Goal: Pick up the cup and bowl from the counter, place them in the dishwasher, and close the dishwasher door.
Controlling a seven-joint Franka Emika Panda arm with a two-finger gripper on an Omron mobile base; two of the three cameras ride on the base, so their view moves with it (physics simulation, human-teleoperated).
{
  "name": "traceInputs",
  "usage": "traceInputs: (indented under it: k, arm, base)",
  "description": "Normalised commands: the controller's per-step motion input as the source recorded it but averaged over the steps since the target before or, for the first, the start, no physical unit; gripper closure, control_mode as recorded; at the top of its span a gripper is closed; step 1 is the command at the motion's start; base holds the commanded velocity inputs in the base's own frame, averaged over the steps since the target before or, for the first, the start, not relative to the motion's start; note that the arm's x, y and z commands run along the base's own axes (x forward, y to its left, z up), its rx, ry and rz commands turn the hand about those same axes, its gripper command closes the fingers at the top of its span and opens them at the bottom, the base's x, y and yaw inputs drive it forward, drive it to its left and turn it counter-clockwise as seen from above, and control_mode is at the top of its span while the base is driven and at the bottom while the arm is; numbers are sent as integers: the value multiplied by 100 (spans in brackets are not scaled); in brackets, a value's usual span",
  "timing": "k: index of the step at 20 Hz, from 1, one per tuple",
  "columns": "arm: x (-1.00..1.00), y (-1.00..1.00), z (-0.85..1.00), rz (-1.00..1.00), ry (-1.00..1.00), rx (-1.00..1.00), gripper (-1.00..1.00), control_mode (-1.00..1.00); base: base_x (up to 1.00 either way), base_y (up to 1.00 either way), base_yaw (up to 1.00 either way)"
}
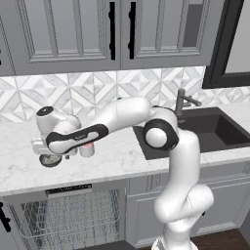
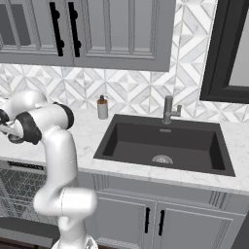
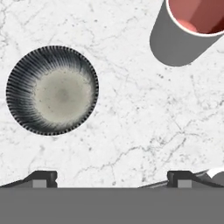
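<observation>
Here the tool (image 3: 111, 177) hangs over the white marble surface (image 3: 131, 122) with its two dark fingertips (image 3: 41, 177) spread wide and nothing between them. In the hand view the bowl (image 3: 52, 89) lies ahead of the left fingertip, round, with a ribbed dark rim and a speckled pale grey inside. The cup (image 3: 188, 30) stands upright toward the upper right of that view, grey outside and red-pink inside, well apart from the bowl with bare marble between them. Neither is touched by the tool.

From the left base view, the arm (image 1: 161, 134) reaches leftward across the surface (image 1: 112, 161), and its hand hovers just above the bowl (image 1: 50, 159) and the cup (image 1: 87, 150), which sit side by side near the front edge. Below them the dishwasher (image 1: 68, 215) stands open, its grey wire rack (image 1: 73, 219) showing under the dark control strip.

In the right base view a black sink (image 2: 163, 143) with a faucet (image 2: 168, 109) is set into the surface, and a soap dispenser (image 2: 102, 107) stands by the backsplash.
</observation>
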Motion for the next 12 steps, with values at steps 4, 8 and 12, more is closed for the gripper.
traceInputs:
  k: [4,8,12]
  arm:
    - [0,-41,-24,-3,-6,25,-100,-100]
    - [0,-47,-32,0,-12,30,-100,-100]
    - [0,-9,-34,0,-2,19,-100,-100]
  base:
    - [0,0,0]
    - [0,0,0]
    - [0,0,0]
